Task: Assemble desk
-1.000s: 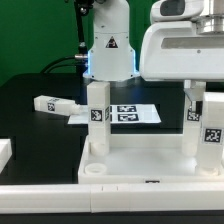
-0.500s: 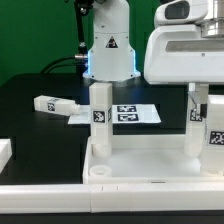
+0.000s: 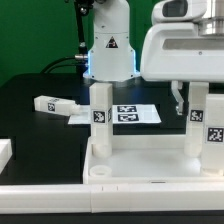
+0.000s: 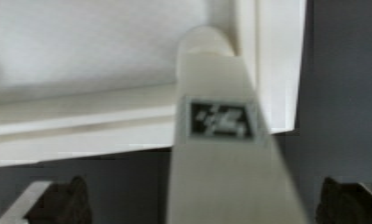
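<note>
Gripper jaws stand spread, clear of the upright leg standing in the tabletop corner on the exterior view's right; lift straight up so you don't nudge it.

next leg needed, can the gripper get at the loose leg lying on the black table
Probably yes: the loose leg lies with nothing over it. The gripper is open but straddles an upright leg, so it must lift clear first.
</note>
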Tool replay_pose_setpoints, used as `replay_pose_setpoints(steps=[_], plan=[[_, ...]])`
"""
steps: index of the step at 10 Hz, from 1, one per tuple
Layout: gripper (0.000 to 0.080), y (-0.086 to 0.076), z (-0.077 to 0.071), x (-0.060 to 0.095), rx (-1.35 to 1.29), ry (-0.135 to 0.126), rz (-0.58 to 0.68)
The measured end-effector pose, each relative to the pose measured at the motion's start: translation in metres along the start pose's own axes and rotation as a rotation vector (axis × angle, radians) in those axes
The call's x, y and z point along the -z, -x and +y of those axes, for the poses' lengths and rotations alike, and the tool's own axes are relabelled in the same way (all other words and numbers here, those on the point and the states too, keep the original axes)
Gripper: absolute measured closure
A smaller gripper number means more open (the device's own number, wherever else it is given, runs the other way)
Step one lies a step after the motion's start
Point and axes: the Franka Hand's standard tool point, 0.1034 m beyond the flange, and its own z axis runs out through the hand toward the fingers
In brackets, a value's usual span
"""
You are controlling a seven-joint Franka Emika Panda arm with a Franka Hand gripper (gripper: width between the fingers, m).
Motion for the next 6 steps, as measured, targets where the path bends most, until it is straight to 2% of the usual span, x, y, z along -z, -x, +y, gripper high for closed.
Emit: replay_pose_setpoints(steps=[1, 2, 5, 6], plan=[[0.0152, -0.015, 0.001, 0.008, -0.01, -0.005, -0.001], [0.0152, -0.012, 0.001, 0.006, -0.035, 0.006, -0.07], [0.015, -0.009, -0.012, 0.004, -0.05, 0.03, -0.215], [0.015, -0.008, -0.013, 0.004, -0.06, 0.029, -0.231]])
